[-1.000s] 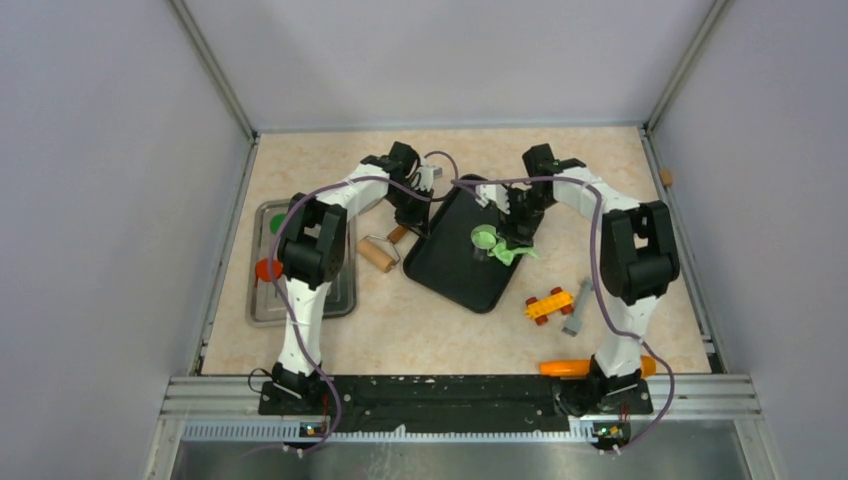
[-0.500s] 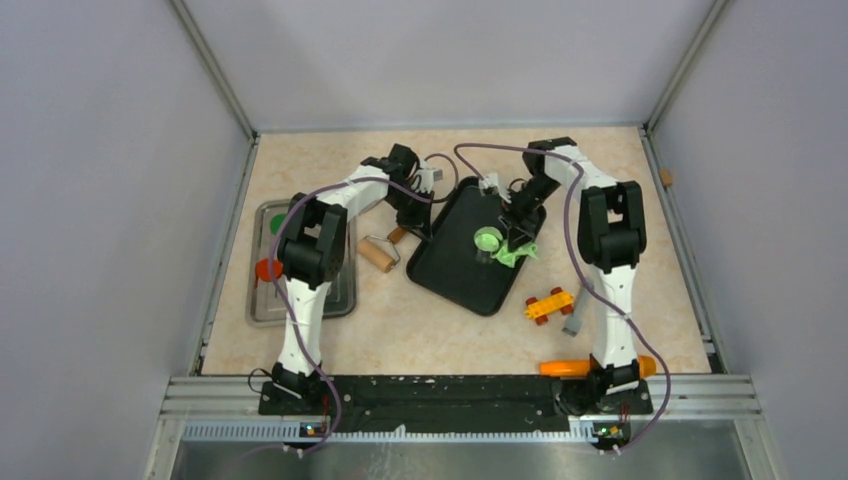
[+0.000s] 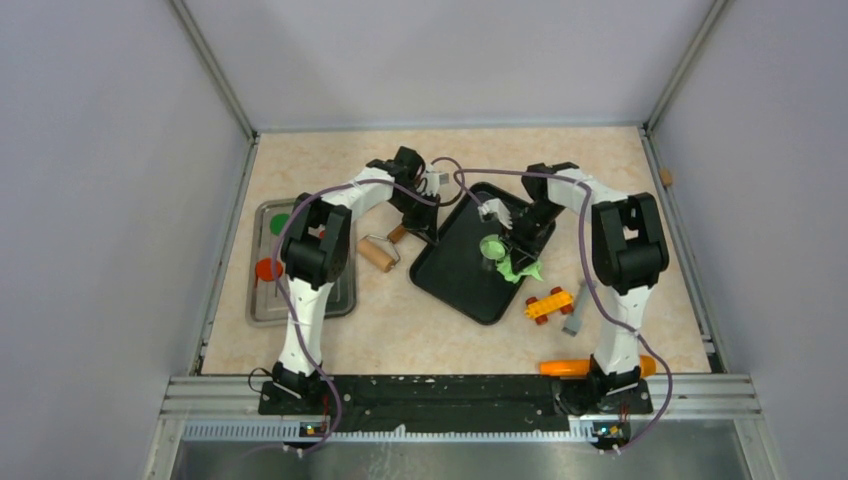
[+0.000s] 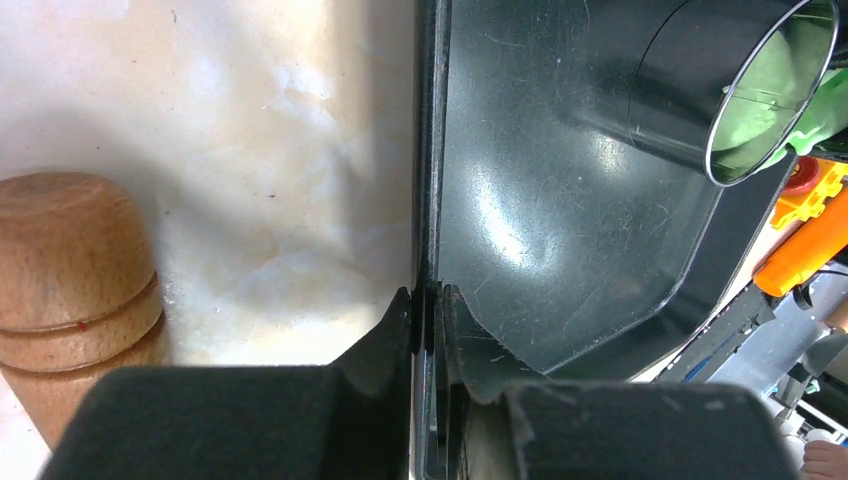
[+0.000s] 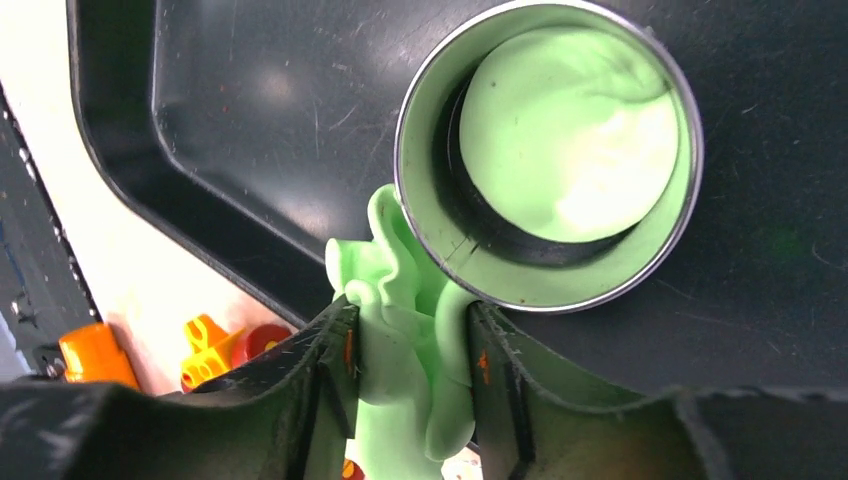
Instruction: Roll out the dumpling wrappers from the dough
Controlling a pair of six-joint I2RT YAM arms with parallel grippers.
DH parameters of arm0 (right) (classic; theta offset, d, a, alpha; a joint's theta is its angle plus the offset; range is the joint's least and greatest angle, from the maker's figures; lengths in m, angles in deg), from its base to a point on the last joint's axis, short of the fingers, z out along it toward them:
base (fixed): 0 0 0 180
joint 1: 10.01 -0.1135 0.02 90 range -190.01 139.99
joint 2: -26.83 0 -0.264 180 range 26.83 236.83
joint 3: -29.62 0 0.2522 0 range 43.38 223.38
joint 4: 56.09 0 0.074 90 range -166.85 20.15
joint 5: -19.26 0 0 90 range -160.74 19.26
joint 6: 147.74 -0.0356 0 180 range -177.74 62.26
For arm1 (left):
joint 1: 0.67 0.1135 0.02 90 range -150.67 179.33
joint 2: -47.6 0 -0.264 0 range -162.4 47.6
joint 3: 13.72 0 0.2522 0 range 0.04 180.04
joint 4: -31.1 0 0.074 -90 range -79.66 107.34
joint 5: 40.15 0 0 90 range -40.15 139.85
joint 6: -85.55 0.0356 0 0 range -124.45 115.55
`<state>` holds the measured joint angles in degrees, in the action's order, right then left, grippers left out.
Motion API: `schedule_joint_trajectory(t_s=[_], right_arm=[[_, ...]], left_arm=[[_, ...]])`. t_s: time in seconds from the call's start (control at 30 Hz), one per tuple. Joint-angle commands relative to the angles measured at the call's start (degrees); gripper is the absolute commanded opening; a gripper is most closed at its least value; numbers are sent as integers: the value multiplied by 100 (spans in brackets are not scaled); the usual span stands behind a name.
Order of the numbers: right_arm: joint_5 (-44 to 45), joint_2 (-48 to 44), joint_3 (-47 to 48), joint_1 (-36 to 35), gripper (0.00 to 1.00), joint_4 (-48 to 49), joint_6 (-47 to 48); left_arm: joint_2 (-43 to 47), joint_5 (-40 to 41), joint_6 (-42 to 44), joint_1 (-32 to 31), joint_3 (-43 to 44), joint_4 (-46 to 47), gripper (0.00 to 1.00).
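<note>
**Two white-and-black arms, purple cabling**

L arm [image 3: 318, 250] & R arm [image 3: 625, 250] had white link shells w/ bulky black joint housings. A purple cable [image 3: 279, 262] looped loose along each. Bases were bolted to a black plate [image 3: 450, 392]. R wrist view showed matte-black, scuffed fingers [image 5: 320, 370], w/ small orange marks on inner faces, poss. screws.

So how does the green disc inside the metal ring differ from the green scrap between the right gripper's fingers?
The disc is round, smooth and neat-edged; the scrap is ragged and folded. The disc lies flat on the black tray, enclosed by the metal ring; the scrap sits outside the ring, near the tray's edge. The disc is free of any grip; the scrap is pinched by the right gripper. Both are the same bright lime-green dough.
</note>
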<state>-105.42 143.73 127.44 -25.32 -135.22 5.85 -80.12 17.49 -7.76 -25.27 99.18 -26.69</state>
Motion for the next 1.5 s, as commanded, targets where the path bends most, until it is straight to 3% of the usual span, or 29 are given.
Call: schedule_joint_trajectory(t_s=[0.0, 0.1, 0.5, 0.8, 1.0, 1.13, 1.2, 1.3, 1.47], right_arm=[[-92, -396, -114, -151, 40, 590, -681], [-247, -524, -153, -207, 36, 485, -883], [-918, -1431, -760, -1193, 33, 353, -1664], [-1430, -989, 534, -1493, 35, 828, -2908], [-1278, -950, 1153, -1501, 41, 1115, -3267], [-1026, -961, 896, -1503, 51, 1185, -3116], [-1068, -1026, 604, -1508, 64, 1313, -3127], [-1081, -1374, 0, -1510, 87, 1820, -3133], [-1141, -2463, -1494, -1518, 97, 3519, -2961]], left_arm=[[-162, -210, -91, -116, 237, 58, 9], [-192, -102, -198, -124, 192, 90, 0], [-147, 10, -602, -120, 220, 290, 0], [-48, 44, -433, -91, 184, 207, 0], [113, -102, -304, -24, 172, 117, 0], [350, -372, -244, 54, 163, 101, 20], [506, -507, -246, 105, 203, 76, 34], [783, -634, -189, 209, 229, 55, 47], [1208, -1309, -108, 412, -15, 67, 61]])
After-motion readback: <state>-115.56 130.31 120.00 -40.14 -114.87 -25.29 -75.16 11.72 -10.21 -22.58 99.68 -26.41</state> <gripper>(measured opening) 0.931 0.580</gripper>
